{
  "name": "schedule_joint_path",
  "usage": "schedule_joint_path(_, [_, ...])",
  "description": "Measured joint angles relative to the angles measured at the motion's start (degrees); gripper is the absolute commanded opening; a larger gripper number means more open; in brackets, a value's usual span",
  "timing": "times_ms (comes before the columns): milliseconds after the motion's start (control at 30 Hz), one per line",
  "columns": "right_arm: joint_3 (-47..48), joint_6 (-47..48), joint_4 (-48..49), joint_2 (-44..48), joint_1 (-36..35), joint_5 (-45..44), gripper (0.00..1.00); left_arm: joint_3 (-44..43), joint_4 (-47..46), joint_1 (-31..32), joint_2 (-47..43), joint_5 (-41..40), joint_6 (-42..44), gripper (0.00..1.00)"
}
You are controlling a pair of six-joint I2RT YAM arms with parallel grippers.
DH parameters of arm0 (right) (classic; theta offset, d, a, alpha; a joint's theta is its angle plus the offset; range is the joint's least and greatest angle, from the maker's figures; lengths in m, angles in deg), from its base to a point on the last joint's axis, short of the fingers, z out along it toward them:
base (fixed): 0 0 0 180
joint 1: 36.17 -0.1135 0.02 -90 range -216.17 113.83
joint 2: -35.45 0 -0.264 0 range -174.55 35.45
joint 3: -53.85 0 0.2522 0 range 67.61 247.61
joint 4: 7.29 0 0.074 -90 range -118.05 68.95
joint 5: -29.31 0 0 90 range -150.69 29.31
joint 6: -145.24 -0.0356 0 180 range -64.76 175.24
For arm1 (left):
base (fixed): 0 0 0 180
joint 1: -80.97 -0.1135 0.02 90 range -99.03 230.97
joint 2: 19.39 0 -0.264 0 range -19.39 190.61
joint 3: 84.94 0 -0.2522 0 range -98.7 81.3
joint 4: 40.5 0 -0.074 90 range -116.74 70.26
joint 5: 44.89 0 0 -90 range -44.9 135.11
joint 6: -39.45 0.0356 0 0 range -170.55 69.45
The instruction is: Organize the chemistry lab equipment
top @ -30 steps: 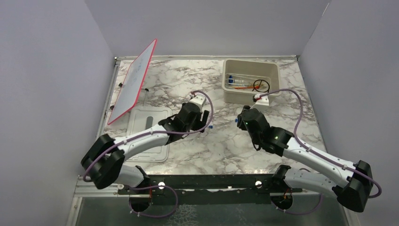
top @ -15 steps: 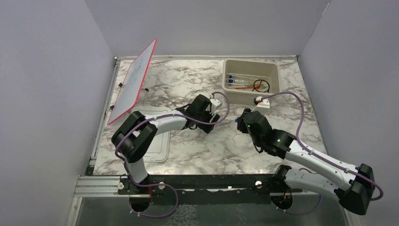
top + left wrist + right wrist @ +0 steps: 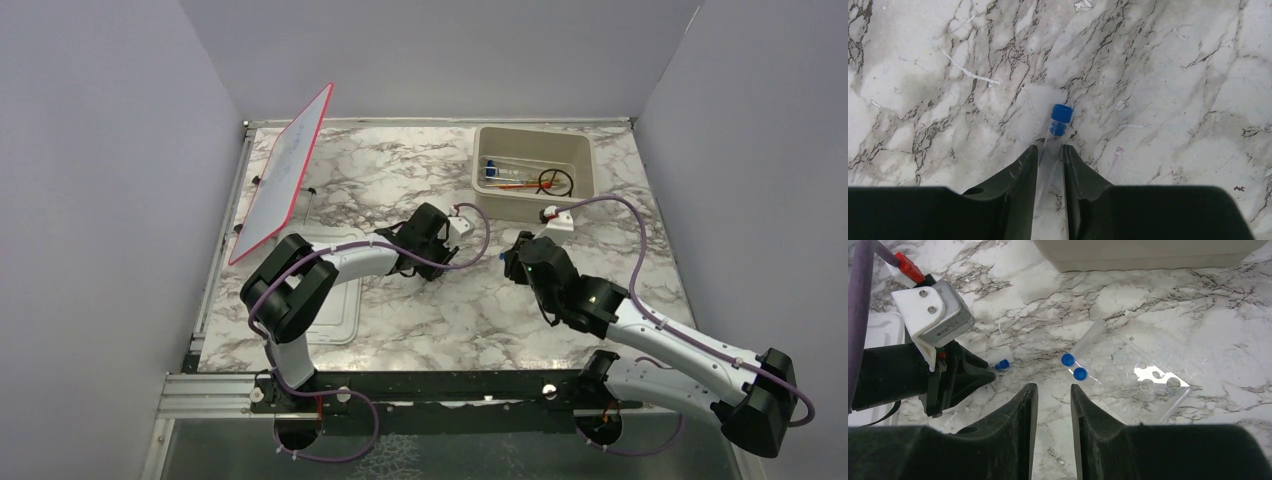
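A thin clear tube with a blue cap (image 3: 1060, 119) lies on the marble table. My left gripper (image 3: 1049, 148) is down on the table and shut on the tube's body, with the cap sticking out past the fingertips. The right wrist view shows that same cap (image 3: 1004, 364) at the left gripper's tip. My right gripper (image 3: 1054, 386) hovers open above the table, holding nothing. Just beyond it, two more blue-capped tubes (image 3: 1074, 367) stand in a clear plastic rack (image 3: 1153, 380). In the beige tub (image 3: 580, 150) lie a black wire ring (image 3: 553, 181), an orange-red stick (image 3: 518, 186) and tubes (image 3: 497, 166).
A red-framed white board (image 3: 285, 170) leans at the table's left edge. The tub's slotted lid (image 3: 335, 305) lies flat at the near left, partly under the left arm. The two grippers are close together at mid-table (image 3: 480, 290).
The left arm reached right toward the middle of the table, and its jaws closed around the blue-capped tube. The right arm has barely moved.
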Motion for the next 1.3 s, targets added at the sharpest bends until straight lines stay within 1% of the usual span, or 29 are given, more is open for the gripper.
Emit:
schedule_joint_path(167, [-0.2, 0.0, 0.4, 0.0, 0.0, 0.9, 0.35, 0.0, 0.2, 0.2, 0.0, -0.1, -0.3, 0.20])
schedule_joint_path(300, [-0.8, 0.0, 1.7, -0.2, 0.0, 3.3, 0.35, 1.0, -1.2, 0.8, -0.4, -0.1, -1.5, 0.19])
schedule_joint_path(400, [-1.5, -0.2, 3.0, -0.6, 0.0, 5.8, 0.35, 4.4, -3.5, 1.0, -2.8, 0.1, -3.1, 0.19])
schedule_joint_path(533, [-2.6, -2.1, 4.7, -1.1, 0.5, 9.4, 0.39, 10.7, -6.6, 1.1, -8.8, 0.5, -5.7, 0.19])
schedule_joint_path(633, [-3.1, -3.7, 6.8, -1.9, 1.9, 14.3, 0.43, 14.5, -10.1, 1.1, -15.3, 0.7, -7.6, 0.19])
schedule_joint_path(767, [-2.7, -5.6, 10.3, -4.9, 6.1, 23.5, 0.47, 16.4, -14.3, 1.1, -22.7, 1.1, -9.6, 0.19])
schedule_joint_path(900, [0.3, -7.3, 11.9, -9.6, 9.4, 32.8, 0.51, 17.4, -17.9, 1.1, -29.3, 1.3, -11.6, 0.19])
schedule_joint_path(1000, [3.6, -8.1, 13.2, -11.9, 9.9, 38.1, 0.53, 18.1, -19.4, 1.2, -33.3, 1.3, -12.8, 0.19])
schedule_joint_path(1133, [6.7, -8.7, 15.6, -12.7, 9.9, 42.7, 0.55, 18.4, -20.1, 1.2, -36.0, 1.2, -13.8, 0.19])
schedule_joint_path(1300, [7.3, -9.3, 16.9, -12.7, 9.9, 44.9, 0.55, 18.6, -20.1, 1.2, -36.8, 1.2, -14.4, 0.19])
